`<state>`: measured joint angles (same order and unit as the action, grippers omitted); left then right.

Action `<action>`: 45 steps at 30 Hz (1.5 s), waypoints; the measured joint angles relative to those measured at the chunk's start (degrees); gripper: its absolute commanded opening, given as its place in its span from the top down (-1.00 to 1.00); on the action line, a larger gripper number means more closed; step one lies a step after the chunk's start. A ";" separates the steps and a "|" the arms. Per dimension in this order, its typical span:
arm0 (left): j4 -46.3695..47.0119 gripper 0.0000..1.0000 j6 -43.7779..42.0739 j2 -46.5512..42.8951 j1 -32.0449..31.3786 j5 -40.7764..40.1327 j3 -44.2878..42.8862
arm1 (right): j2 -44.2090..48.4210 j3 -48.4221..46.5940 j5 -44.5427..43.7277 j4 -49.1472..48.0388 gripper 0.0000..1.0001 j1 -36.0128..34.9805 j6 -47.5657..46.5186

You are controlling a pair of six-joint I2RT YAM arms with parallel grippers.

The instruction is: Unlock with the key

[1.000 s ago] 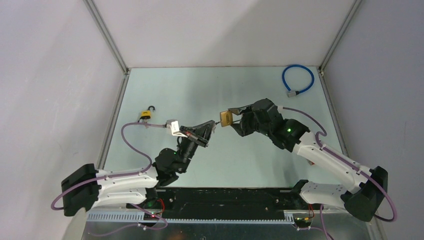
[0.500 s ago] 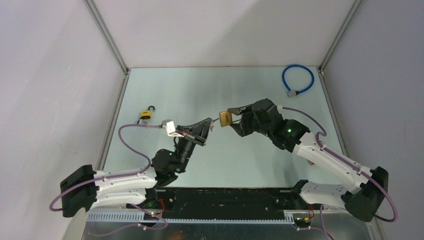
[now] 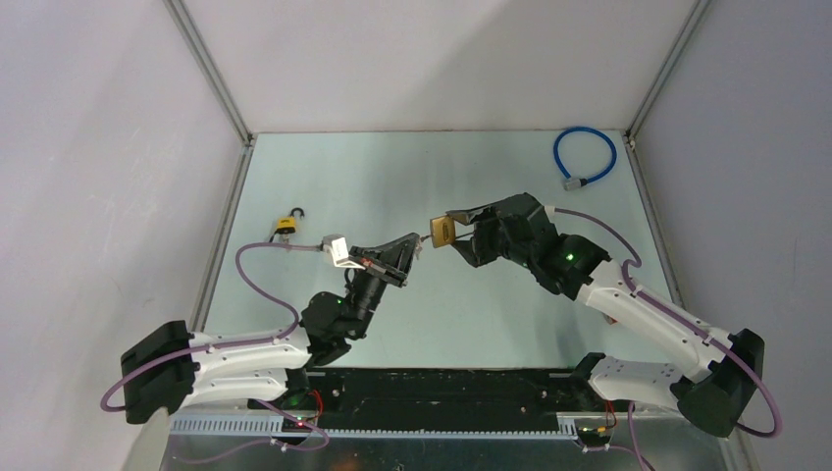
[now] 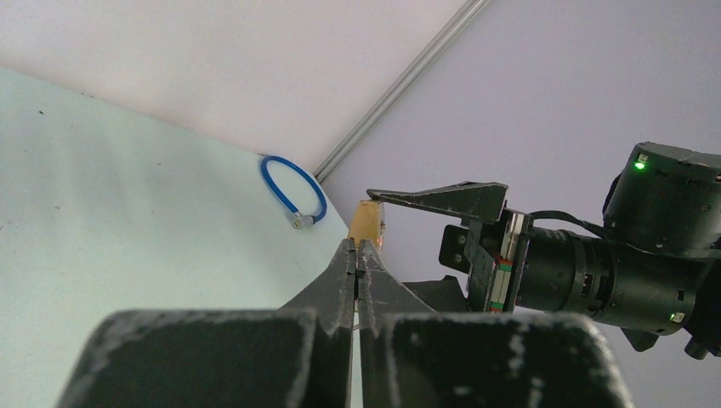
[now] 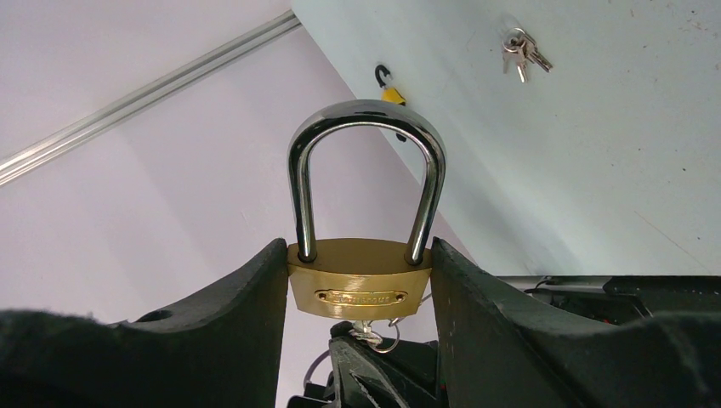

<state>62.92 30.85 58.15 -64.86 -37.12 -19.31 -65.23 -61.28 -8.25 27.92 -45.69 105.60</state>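
**Key at the keyway of a clamped padlock, above mid-table**

The right gripper [image 3: 457, 227] holds the brass padlock [image 3: 442, 232] in the air over the middle of the tabletop [image 3: 392, 177]. Its jaws are part-open, spread only as far as the lock body is wide. In the right wrist view the two fingers [image 5: 255, 297] press against the left and right sides of the brass padlock [image 5: 361, 289]. The steel shackle stands clear above them with both legs seated in the body.

The left gripper [image 3: 413, 248] points its tips at the lock's underside from the left. Its jaws are squeezed almost together, leaving only a thin slit in the left wrist view, with the brass padlock [image 4: 367, 223] just beyond the left gripper [image 4: 357, 252]. From the right wrist camera the key [image 5: 367, 332] sits at the bottom of the lock body, its ring hanging beside it, directly above the left arm's pinched tips. How deep the blade has entered cannot be told.

A coiled blue cable [image 3: 585, 155] lies near the far right corner. A small yellow padlock [image 3: 286, 225] with its shackle open rests close to the left edge. A bunch of keys [image 5: 523, 49] lies on the table surface.
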 measured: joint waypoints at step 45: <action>-3.63 1.00 0.13 1.62 0.00 0.28 -3.67 | 0.00 0.20 -0.68 -1.29 1.00 0.46 -3.87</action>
<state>59.29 30.98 59.77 -64.86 -36.84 -22.98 -65.23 -61.08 -8.93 26.63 -45.23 101.73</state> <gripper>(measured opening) 0.003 0.600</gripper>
